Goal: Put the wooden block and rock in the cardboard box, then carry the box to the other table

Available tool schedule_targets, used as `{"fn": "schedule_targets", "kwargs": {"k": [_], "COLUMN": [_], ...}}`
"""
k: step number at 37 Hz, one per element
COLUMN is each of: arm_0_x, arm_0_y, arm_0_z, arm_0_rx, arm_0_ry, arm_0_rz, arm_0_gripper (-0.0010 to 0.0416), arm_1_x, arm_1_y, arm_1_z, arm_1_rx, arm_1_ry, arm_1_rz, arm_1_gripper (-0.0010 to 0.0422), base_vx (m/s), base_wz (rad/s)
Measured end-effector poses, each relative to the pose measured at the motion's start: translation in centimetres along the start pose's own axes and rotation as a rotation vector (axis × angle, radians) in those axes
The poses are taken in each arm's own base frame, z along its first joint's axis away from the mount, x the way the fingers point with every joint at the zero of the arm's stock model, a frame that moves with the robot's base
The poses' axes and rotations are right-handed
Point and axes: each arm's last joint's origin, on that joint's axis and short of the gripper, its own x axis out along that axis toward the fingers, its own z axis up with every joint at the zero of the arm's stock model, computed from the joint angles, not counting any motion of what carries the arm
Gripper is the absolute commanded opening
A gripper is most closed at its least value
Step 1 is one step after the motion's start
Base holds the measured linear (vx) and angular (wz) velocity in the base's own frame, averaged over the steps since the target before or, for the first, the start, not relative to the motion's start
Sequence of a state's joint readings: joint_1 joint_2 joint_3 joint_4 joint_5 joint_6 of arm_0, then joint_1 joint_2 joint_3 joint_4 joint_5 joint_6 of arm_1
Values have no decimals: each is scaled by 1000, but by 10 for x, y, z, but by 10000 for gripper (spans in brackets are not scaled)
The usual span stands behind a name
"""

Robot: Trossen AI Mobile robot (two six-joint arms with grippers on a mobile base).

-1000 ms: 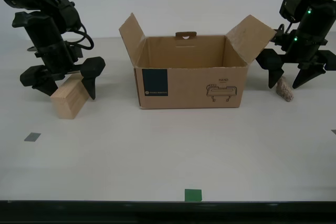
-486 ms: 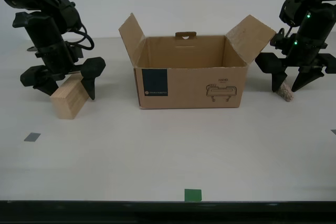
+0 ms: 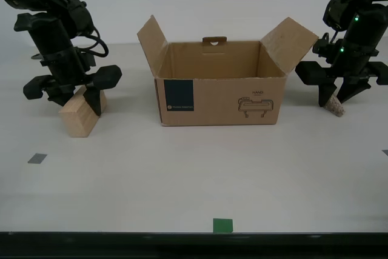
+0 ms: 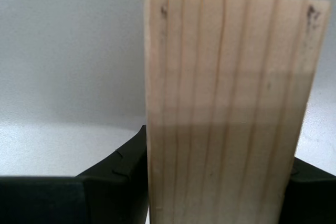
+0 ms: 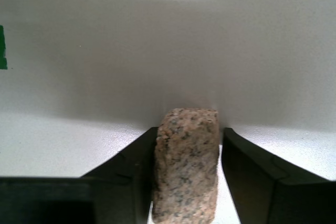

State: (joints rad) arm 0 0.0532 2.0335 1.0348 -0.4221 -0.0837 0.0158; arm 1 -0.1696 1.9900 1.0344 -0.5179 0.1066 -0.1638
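Cardboard box [image 3: 218,83] sits mid-table, flaps open, teal label and line drawing facing the camera. At the exterior view's left, my second gripper [image 3: 76,96] is down over the wooden block [image 3: 80,113], fingers on either side of its upper end; block rests on the table [image 3: 194,174]. At the exterior view's right, my first gripper [image 3: 337,99] straddles the rock [image 3: 334,106] beside the box's open flap. Green tape square [image 3: 222,225] at the table's near edge, grey marker [image 3: 37,158] nearer the view's left.
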Motion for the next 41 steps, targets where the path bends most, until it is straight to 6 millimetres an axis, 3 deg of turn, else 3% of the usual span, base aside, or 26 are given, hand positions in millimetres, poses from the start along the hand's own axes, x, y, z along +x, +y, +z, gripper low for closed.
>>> {"fn": "schedule_targets", "kwargs": {"k": [3, 13, 21, 28, 41], "arm_0_x": [0, 0, -1, -8, -56], "arm_0_y": [0, 0, 1, 1, 5], "arm_0_z": [0, 0, -2, -5, -4], "arm_0_rx": [0, 13, 46, 50, 51], "arm_0_ry": [0, 1, 22, 40, -52], "arm_0_rz": [-1, 1, 2, 6, 12], "arm_0_gripper": [101, -6, 1, -1, -1], "arm_1_x": [0, 0, -2, -14, -53], "arm_1_y": [0, 0, -1, -2, -7], "arm_1_z": [0, 1, 1, 2, 3], "arm_1_rx": [-15, -36, -31, -23, -9], "arm_1_ry": [-3, -13, -10, -47, -166], "arm_1_rz": [0, -2, -14, -22, -43], "arm_1_gripper": [-3, 0, -1, -1, -1], "base_vx": [0, 0, 0, 0, 0], "base_wz": [0, 0, 0, 0, 0]}}
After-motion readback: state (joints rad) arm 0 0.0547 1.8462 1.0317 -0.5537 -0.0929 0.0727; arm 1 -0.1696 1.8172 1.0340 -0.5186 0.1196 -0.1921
